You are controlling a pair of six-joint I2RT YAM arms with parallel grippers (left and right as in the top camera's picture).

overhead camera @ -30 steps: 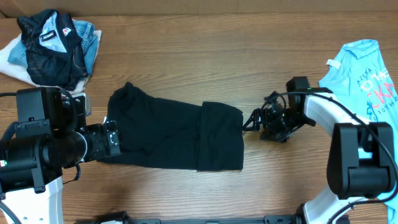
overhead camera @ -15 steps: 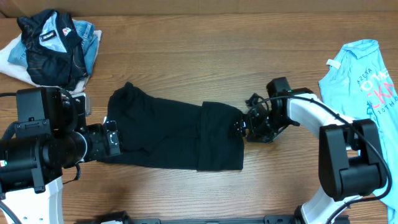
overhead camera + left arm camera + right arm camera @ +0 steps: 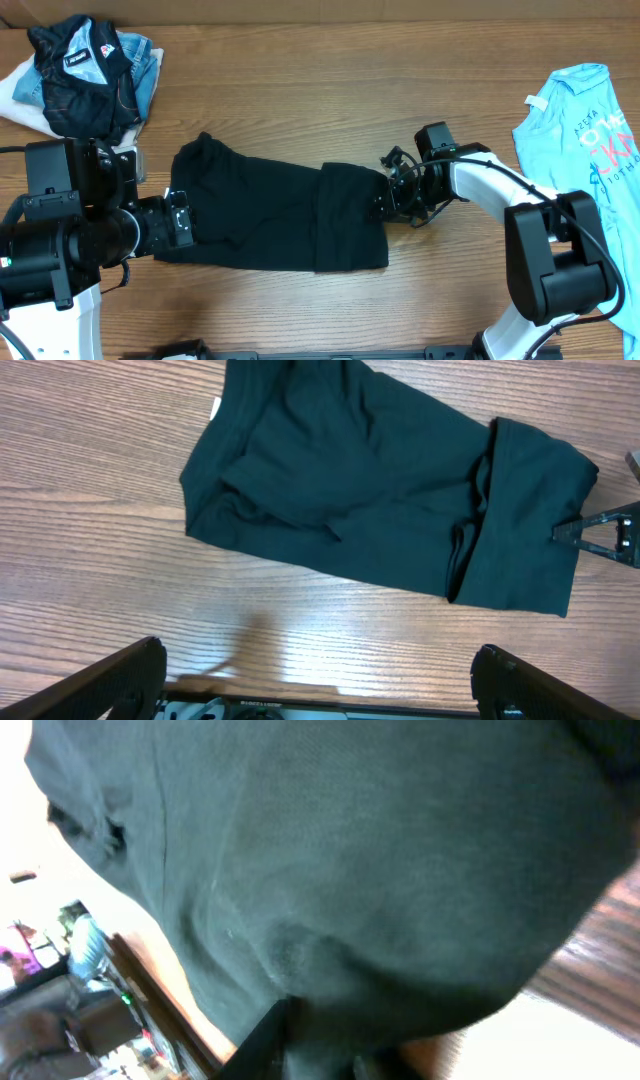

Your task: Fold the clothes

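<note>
The black T-shirt (image 3: 260,210) is laid mid-table, right end folded over. That edge is met by the right gripper (image 3: 386,203), closure indiscernible, likely for another fold; the left gripper (image 3: 180,221) is spread wide, empty.

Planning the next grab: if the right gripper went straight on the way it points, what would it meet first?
The black T-shirt: the right gripper points at its folded edge, seemingly right at the cloth; contact is unclear.
</note>
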